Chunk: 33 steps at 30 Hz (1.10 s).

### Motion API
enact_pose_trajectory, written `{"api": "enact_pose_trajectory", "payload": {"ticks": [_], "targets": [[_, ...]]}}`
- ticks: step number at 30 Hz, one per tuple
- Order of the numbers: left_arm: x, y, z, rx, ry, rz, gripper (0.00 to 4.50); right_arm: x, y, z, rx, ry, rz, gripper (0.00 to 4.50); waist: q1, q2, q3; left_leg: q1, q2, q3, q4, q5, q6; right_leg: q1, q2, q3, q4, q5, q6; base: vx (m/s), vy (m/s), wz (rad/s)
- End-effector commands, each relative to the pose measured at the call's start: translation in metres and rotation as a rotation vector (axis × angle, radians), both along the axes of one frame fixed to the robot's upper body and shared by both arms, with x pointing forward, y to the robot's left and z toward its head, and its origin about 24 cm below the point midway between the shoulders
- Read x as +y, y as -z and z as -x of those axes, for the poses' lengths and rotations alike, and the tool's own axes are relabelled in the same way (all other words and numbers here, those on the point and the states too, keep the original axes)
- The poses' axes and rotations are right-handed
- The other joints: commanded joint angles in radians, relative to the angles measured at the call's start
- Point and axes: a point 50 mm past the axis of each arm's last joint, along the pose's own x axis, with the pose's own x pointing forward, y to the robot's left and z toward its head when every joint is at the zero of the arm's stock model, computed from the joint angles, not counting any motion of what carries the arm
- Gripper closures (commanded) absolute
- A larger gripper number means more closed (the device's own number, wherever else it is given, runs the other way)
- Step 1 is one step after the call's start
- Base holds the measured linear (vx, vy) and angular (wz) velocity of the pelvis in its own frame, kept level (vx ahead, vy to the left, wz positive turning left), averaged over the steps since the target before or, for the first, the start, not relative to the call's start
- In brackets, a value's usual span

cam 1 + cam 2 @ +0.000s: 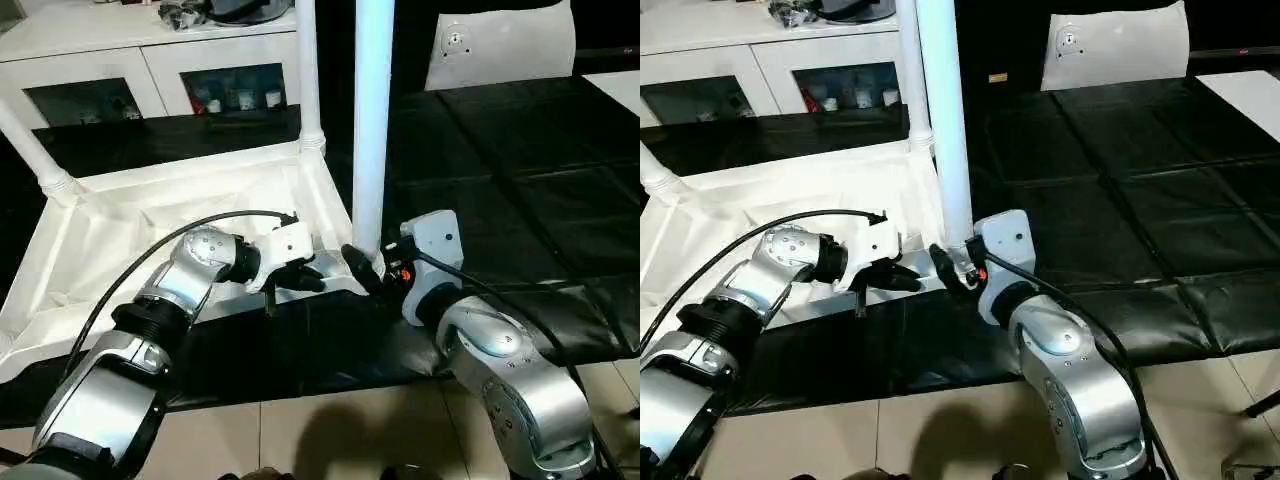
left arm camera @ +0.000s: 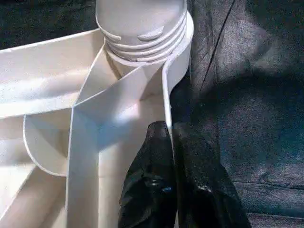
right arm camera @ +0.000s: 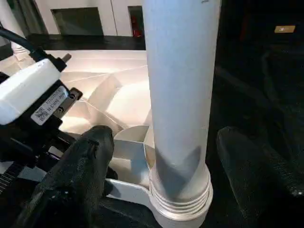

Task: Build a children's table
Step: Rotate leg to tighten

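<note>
On the black mat the tabletop lies underside up, ribs showing, raised rim toward the robot. Three legs stand in corner sockets: far-left leg, leaning outward; far-right leg, upright; near-right leg, upright, seated in the socket closest to the robot.

Left gripper sits at the near rim, just left of the near-right leg. Left wrist view: its two black fingers are pressed close together with the thin rim wall between them, pinching the tabletop edge; one finger inside the rim, the other outside over the mat. Threaded collar of the near-right leg sits just beyond the fingertips.

Right gripper is at the base of the near-right leg. Right wrist view: the fingers stand wide apart, one on each side of the leg, with a gap showing between each finger and the tube; cannot confirm contact. Left gripper's white housing, with a label, appears beside it.

Background: white cabinet with dark glass doors beyond the mat; a white panel with a hole leaning at the far right. Pale tiled floor under the forearms.
</note>
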Motion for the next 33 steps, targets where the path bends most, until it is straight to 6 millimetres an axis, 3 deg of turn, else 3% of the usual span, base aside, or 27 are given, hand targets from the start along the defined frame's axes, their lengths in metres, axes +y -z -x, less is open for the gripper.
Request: {"api": "enact_pose_trajectory", "payload": {"ticks": [1, 3, 4, 10, 15, 18, 19, 21, 25, 26, 29, 33], "targets": [[-0.0024, -0.0104, -0.0039, -0.039, 0.035, -0.005, 4.5, 0.0008, -0.0071, -0.0009, -0.025, -0.003, 0.009, 0.78, -0.003, 0.003, -0.074, 0.021, 0.097, -0.062, -0.079, -0.219, 0.005, 0.061, -0.094, 0.08, -0.064, -0.162, -0.143, 0.0, 0.0, 0.0], [-0.0035, -0.0106, -0.0039, -0.038, 0.042, -0.004, 4.5, 0.0005, -0.0086, -0.0007, -0.028, -0.004, 0.012, 0.78, -0.002, 0.005, -0.075, 0.02, 0.096, -0.061, -0.077, -0.207, 0.01, 0.063, -0.097, 0.081, -0.061, -0.151, -0.15, 0.0, 0.0, 0.0], [-0.0047, -0.0115, -0.0048, -0.043, 0.042, -0.002, 4.5, -0.0001, -0.0104, -0.0006, -0.033, -0.004, 0.015, 0.78, -0.002, -0.001, -0.075, 0.019, 0.094, -0.06, -0.075, -0.197, 0.018, 0.064, -0.097, 0.081, -0.061, -0.155, -0.151, 0.0, 0.0, 0.0], [-0.0056, -0.013, -0.0074, -0.057, 0.036, -0.004, 4.5, -0.0029, -0.0127, -0.0008, -0.043, -0.009, 0.035, 0.78, -0.001, 0.005, -0.074, 0.023, 0.098, -0.062, -0.076, -0.203, 0.015, 0.061, -0.094, 0.08, -0.064, -0.187, -0.136, 0.0, 0.0, 0.0], [-0.0069, -0.0116, -0.0071, -0.056, 0.036, 0.004, 4.5, -0.006, -0.0116, -0.0005, -0.042, -0.007, 0.048, 0.78, -0.001, -0.006, -0.076, 0.019, 0.095, -0.058, -0.072, -0.18, 0.029, 0.063, -0.097, 0.081, -0.064, -0.18, -0.143, 0.0, 0.0, 0.0], [-0.0076, -0.011, -0.0071, -0.054, 0.033, 0.01, 4.5, -0.0066, -0.0115, -0.0001, -0.041, -0.01, 0.051, 0.78, 0.001, -0.007, -0.076, 0.021, 0.097, -0.059, -0.072, -0.172, 0.034, 0.062, -0.096, 0.081, -0.063, -0.193, -0.139, 0.0, 0.0, 0.0], [-0.0073, -0.0107, -0.007, -0.055, 0.034, 0.008, 4.5, -0.0066, -0.0115, -0.0002, -0.041, -0.012, 0.053, 0.78, 0.0, -0.012, -0.076, 0.02, 0.098, -0.059, -0.072, -0.172, 0.036, 0.061, -0.095, 0.081, -0.064, -0.195, -0.137, 0.0, 0.0, 0.0], [-0.0059, -0.0103, -0.0068, -0.056, 0.035, 0.005, 4.5, -0.0061, -0.0122, -0.0003, -0.042, -0.016, 0.054, 0.78, 0.001, -0.008, -0.076, 0.021, 0.097, -0.059, -0.071, -0.17, 0.036, 0.06, -0.096, 0.081, -0.063, -0.202, -0.135, 0.0, 0.0, 0.0], [-0.0047, -0.0097, -0.0069, -0.057, 0.036, -0.001, 4.5, -0.0073, -0.0128, -0.0013, -0.046, -0.018, 0.058, 0.78, 0.0, -0.009, -0.076, 0.019, 0.095, -0.059, -0.07, -0.167, 0.038, 0.061, -0.096, 0.08, -0.065, -0.206, -0.129, 0.0, 0.0, 0.0], [-0.0048, -0.0098, -0.0072, -0.056, 0.036, -0.001, 4.5, -0.0079, -0.0126, -0.0016, -0.047, -0.016, 0.06, 0.78, 0.0, -0.004, -0.076, 0.02, 0.096, -0.059, -0.069, -0.162, 0.04, 0.061, -0.095, 0.08, -0.065, -0.203, -0.128, 0.0, 0.0, 0.0], [-0.0048, -0.0108, -0.0087, -0.063, 0.033, -0.006, 4.5, -0.0082, -0.0129, -0.0017, -0.047, -0.009, 0.054, 0.78, -0.001, -0.011, -0.076, 0.019, 0.095, -0.059, -0.069, -0.164, 0.044, 0.062, -0.095, 0.079, -0.066, -0.205, -0.127, 0.0, 0.0, 0.0], [-0.0037, -0.0121, -0.0097, -0.064, 0.026, -0.004, 4.5, -0.0075, -0.0139, -0.0019, -0.051, -0.011, 0.051, 0.78, -0.001, -0.01, -0.076, 0.019, 0.095, -0.059, -0.069, -0.17, 0.042, 0.061, -0.095, 0.079, -0.067, -0.222, -0.124, 0.0, 0.0, 0.0]]}}
